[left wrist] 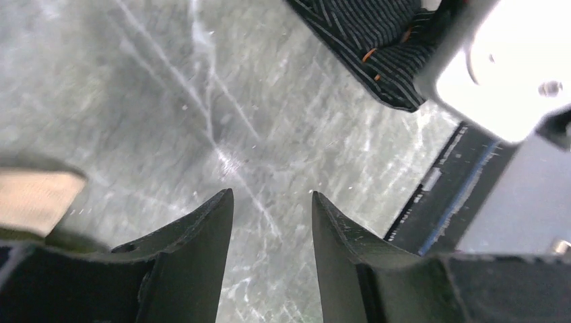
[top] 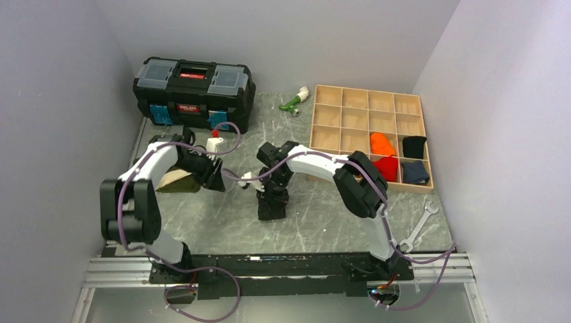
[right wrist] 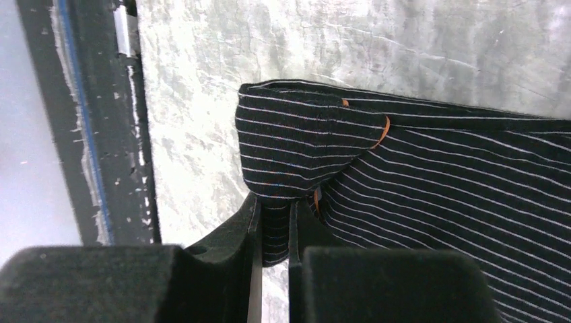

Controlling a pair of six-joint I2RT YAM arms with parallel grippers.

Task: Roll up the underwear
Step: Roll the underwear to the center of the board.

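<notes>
The underwear [top: 273, 207] is a black knit garment with fine grey stripes, lying on the marble table in front of the arms. In the right wrist view the underwear [right wrist: 431, 175] has its near corner folded over, with orange stitching showing. My right gripper [right wrist: 275, 210] is shut on that folded edge; it also shows from above [top: 272, 190]. My left gripper [left wrist: 272, 196] is open and empty over bare table, left of the garment; from above it sits by the olive garment [top: 214, 176]. A corner of the underwear [left wrist: 377, 40] shows at the top of the left wrist view.
An olive green garment with a cream band [top: 176, 182] lies under the left arm. A black toolbox [top: 194, 93] stands at the back left. A wooden compartment tray [top: 367, 134] at the right holds orange, red and dark cloths. A wrench [top: 419, 227] lies near the right front edge.
</notes>
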